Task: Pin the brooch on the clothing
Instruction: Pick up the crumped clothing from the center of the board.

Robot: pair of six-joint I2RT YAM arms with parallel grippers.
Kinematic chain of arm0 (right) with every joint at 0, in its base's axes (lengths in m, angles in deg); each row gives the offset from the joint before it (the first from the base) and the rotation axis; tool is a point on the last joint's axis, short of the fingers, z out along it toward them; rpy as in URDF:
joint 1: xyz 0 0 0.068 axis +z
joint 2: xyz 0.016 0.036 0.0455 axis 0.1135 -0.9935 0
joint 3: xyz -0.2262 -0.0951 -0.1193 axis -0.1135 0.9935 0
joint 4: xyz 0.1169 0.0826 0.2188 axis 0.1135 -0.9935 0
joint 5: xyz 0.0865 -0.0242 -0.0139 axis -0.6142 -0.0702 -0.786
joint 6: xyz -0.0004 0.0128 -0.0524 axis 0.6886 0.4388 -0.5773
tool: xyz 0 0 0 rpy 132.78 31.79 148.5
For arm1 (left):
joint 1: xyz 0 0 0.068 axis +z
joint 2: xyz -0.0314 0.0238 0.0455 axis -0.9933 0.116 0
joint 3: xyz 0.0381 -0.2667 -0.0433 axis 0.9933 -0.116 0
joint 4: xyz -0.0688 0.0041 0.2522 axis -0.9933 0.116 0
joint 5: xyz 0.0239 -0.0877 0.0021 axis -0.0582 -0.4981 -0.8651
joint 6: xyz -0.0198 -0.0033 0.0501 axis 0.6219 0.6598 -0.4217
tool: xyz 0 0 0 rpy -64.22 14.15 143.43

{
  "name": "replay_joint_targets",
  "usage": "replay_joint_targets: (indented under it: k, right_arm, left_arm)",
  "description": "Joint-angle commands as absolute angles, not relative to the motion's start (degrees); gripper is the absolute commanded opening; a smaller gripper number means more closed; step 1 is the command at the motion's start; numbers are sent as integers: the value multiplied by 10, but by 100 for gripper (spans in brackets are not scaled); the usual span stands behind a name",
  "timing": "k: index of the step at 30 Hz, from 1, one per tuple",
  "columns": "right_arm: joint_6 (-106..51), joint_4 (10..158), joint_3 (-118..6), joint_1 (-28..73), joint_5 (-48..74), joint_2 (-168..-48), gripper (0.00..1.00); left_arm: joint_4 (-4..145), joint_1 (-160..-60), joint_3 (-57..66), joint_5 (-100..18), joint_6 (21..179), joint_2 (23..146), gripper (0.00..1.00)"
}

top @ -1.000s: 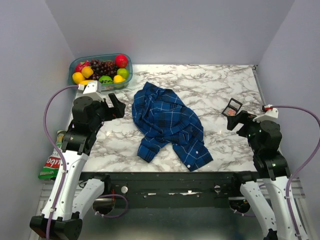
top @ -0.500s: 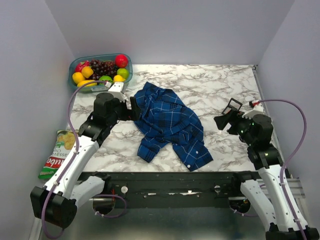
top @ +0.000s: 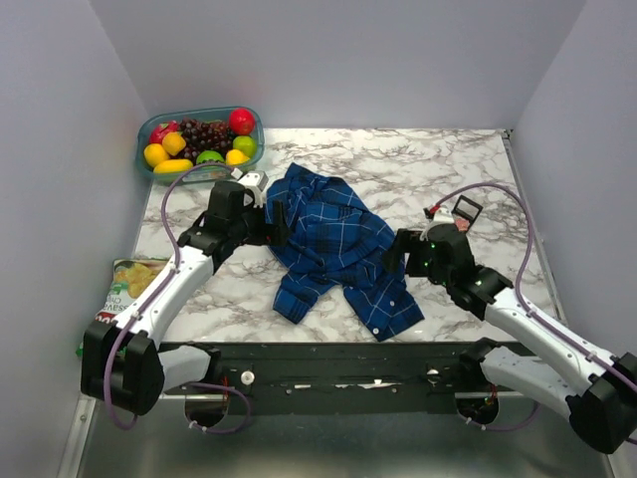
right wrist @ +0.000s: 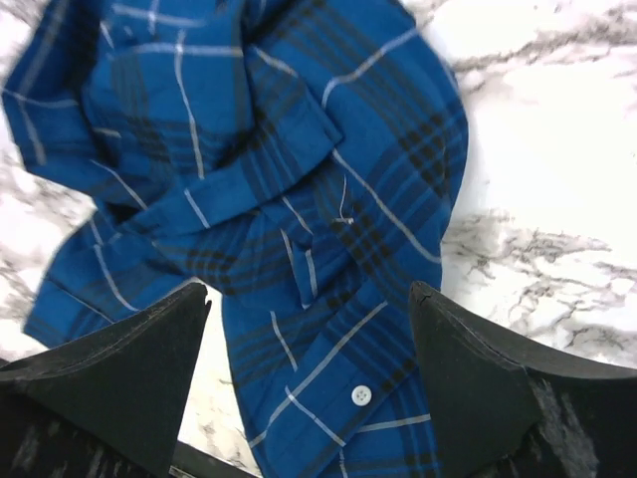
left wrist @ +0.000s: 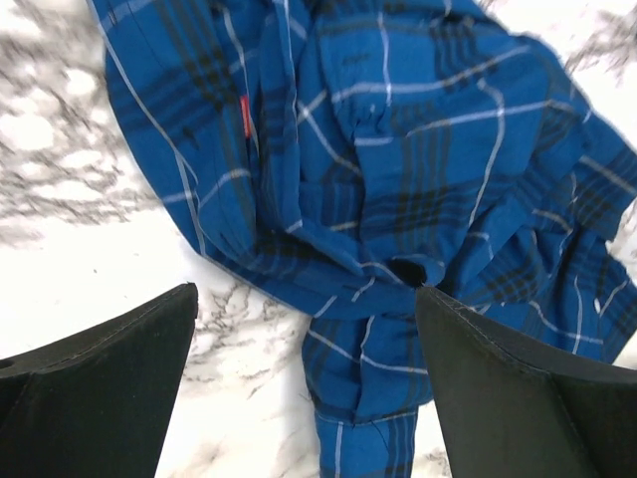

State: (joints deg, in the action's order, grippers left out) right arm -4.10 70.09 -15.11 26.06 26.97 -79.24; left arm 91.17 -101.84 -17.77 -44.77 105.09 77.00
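Observation:
The clothing [top: 333, 244], a blue plaid shirt, lies crumpled in the middle of the marble table. My left gripper [top: 281, 227] is open at the shirt's left edge. In the left wrist view its fingers [left wrist: 100, 388] straddle a fold of the clothing [left wrist: 398, 199] with nothing held. My right gripper [top: 397, 253] is open at the shirt's right side. In the right wrist view it hovers over the clothing [right wrist: 299, 199] near a white button [right wrist: 359, 395]. A small salmon spot, apparently the brooch [top: 460, 226], lies in the black case behind the right arm.
A small black square case [top: 464, 209] stands open at the right of the table. A clear tub of fruit [top: 199, 113] sits at the back left corner. A snack bag [top: 124, 289] lies off the table's left edge. Walls close in on three sides.
Both arms have swung inward from the table's sides to the shirt: the left gripper to its left edge, the right gripper from beside the case to its right side.

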Motion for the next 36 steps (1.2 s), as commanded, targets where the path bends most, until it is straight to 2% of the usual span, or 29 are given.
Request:
replay_joint_targets:
  k: [1,6,15,27,30,33,34,36]
  right_arm:
    - [-4,726,-127,289,363,-811,89]
    - [1,742,-109,289,426,-821,92]
    - [-35,766,-147,284,442,-936,96]
    - [-66,872,-139,240,320,-990,95]
    - [-69,878,-140,237,310,-1010,93]
    - [-74,883,-138,235,305,-1026,91]
    - [-74,884,-137,233,302,-1029,89]
    - [-74,890,-134,232,298,-1036,86]
  left_arm:
    - [923,-994,-180,-513,1077,799,99]
    - [924,-983,-176,-541,1090,855,99]
    - [897,-955,-176,-598,1122,934,99]
    - [894,-955,-164,-597,1133,1007,99]
    - [876,-955,-169,-610,1140,1020,96]
    - [871,-955,-163,-624,1139,1038,81]
    - [869,-955,-161,-630,1139,1042,70]
    - [855,-955,-162,-647,1141,1044,60]
